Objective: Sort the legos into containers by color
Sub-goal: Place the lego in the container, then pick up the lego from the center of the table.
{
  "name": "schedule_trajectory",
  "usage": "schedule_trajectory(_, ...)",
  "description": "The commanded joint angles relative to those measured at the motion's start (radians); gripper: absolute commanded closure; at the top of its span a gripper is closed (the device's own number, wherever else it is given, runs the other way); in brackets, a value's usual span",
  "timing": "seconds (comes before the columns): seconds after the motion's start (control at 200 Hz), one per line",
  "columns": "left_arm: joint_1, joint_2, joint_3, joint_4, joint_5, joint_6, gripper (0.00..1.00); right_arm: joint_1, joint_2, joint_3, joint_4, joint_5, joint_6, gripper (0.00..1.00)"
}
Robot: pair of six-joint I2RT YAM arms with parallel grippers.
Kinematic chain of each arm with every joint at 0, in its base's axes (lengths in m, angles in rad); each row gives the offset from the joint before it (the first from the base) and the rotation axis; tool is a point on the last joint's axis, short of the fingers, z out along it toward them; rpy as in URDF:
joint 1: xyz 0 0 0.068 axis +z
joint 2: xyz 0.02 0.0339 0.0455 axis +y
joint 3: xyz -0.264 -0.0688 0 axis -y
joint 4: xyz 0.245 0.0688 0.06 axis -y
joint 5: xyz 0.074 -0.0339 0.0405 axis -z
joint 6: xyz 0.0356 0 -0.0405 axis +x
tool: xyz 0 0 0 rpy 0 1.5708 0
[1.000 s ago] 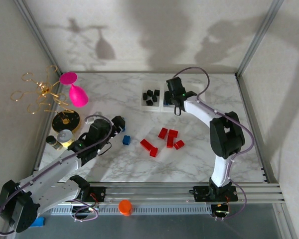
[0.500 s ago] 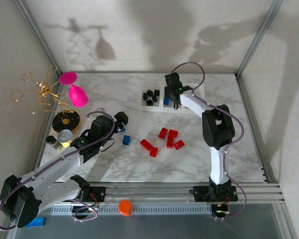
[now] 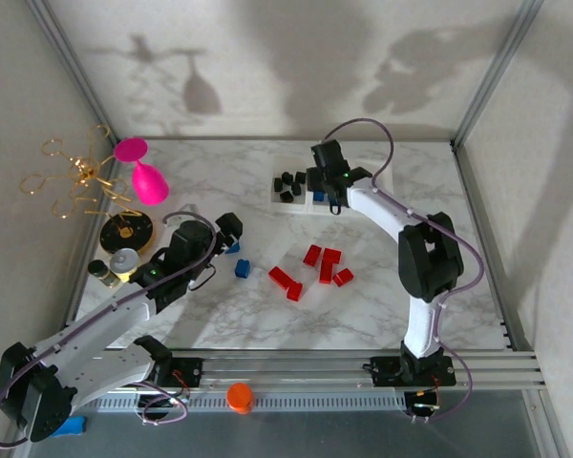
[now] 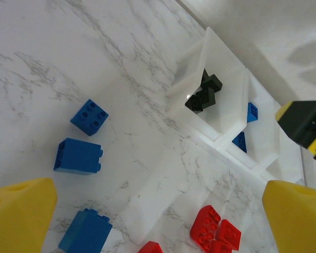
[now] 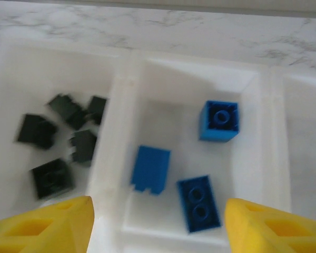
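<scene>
The clear tray (image 3: pixel 273 191) lies at the back of the marble top. Its left compartment holds several black legos (image 3: pixel 288 184), also visible from the right wrist (image 5: pixel 58 142). My right gripper (image 3: pixel 327 186) hovers open over the middle compartment; three blue legos (image 5: pixel 150 169) lie below its gripper (image 5: pixel 158 221), none held. Red legos (image 3: pixel 325 265) lie clustered mid-table. My left gripper (image 3: pixel 231 234) is open above loose blue legos (image 4: pixel 78 156), with nothing between its fingers (image 4: pixel 21 211). Another blue lego (image 3: pixel 242 269) sits to the right.
A pink goblet (image 3: pixel 145 176) and a gold wire stand (image 3: pixel 76 176) stand at the far left. A black disc (image 3: pixel 126 229) and a small jar (image 3: pixel 124 262) lie near the left arm. An orange knob (image 3: pixel 239 396) sits on the front rail.
My right gripper has opened and shifted a little left over the middle compartment. The left gripper has crept slightly forward over the blue legos.
</scene>
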Motion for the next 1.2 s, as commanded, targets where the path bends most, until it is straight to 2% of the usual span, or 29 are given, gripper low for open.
schedule_trajectory(0.0, -0.004, -0.043, 0.031, -0.070, -0.046, 0.028, 0.00, 0.050, -0.061, -0.064, -0.010, -0.057, 0.063, 0.33)
schedule_trajectory(0.205, -0.003, -0.108, -0.023, -0.115, -0.051, -0.008, 0.00, 0.152, -0.118, -0.173, 0.021, -0.136, 0.154, 0.31)
schedule_trajectory(0.375, -0.002, -0.171, -0.069, -0.181, -0.069, -0.039, 0.00, 0.299, -0.126, -0.227, 0.058, -0.166, 0.236, 0.27)
schedule_trajectory(0.706, 0.001, -0.317, -0.077, -0.346, -0.125, -0.062, 0.00, 0.485, -0.052, -0.240, 0.109, -0.208, 0.339, 0.23)
schedule_trajectory(0.896, 0.001, -0.376, -0.086, -0.383, -0.153, -0.092, 0.00, 0.533, 0.025, -0.203, 0.127, -0.216, 0.369, 0.22)
schedule_trajectory(1.196, 0.004, -0.384, -0.089, -0.397, -0.180, -0.105, 0.01, 0.544, 0.153, -0.112, 0.112, -0.165, 0.376, 0.20)
